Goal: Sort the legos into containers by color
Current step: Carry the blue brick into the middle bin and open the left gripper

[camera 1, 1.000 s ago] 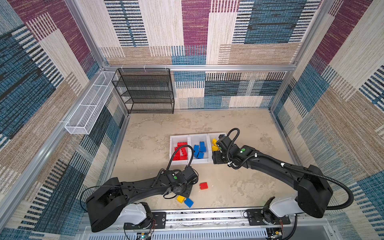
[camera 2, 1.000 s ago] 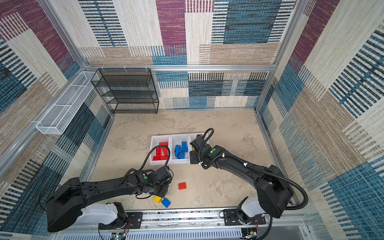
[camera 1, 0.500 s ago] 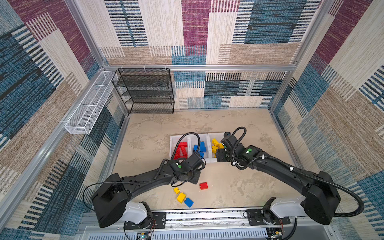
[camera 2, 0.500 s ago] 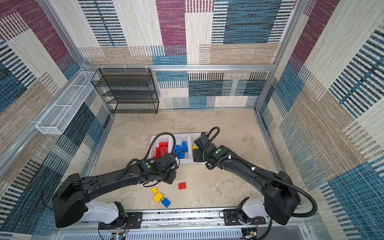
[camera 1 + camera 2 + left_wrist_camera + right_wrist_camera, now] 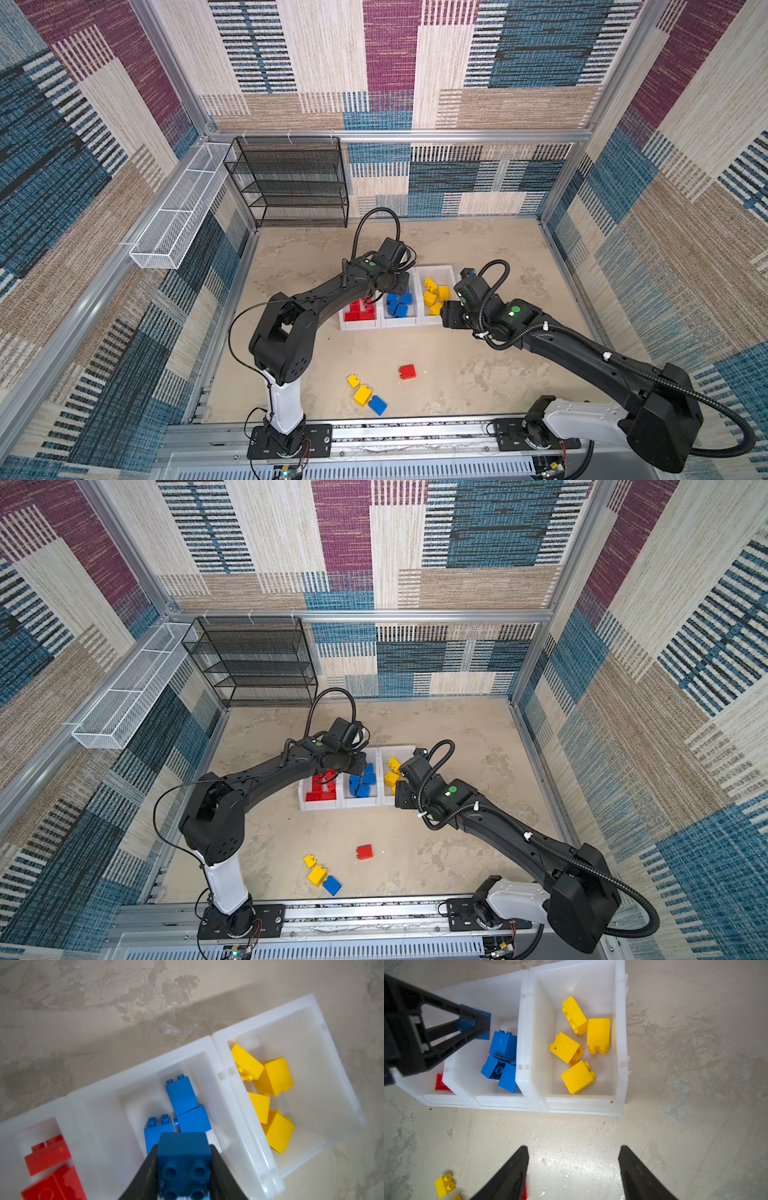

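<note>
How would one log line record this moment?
left fingers: gripping blue lego above middle bin | right fingers: open, empty | unsorted: four legos

From floor (image 5: 457, 374) to above middle bin (image 5: 145, 1070): blue brick (image 5: 184, 1153) in left fingers (image 5: 219, 1172).

Our three bins (image 5: 399, 323) are white. One holds red bricks (image 5: 357, 311), the middle one blue bricks (image 5: 397, 305), the last yellow bricks (image 5: 434, 293). The held brick (image 5: 184, 1159) in our black left gripper (image 5: 184, 1148) looks a darker blue. On the mottled beige floor (image 5: 457, 374) we see a loose red brick (image 5: 407, 371), a loose yellow pair (image 5: 362, 395) and a loose blue brick (image 5: 377, 405). The walls (image 5: 540, 62) show a striped patchwork of blue, maroon, cream and tan. The rack (image 5: 291, 183) is black mesh, the basket (image 5: 174, 216) white mesh.
</note>
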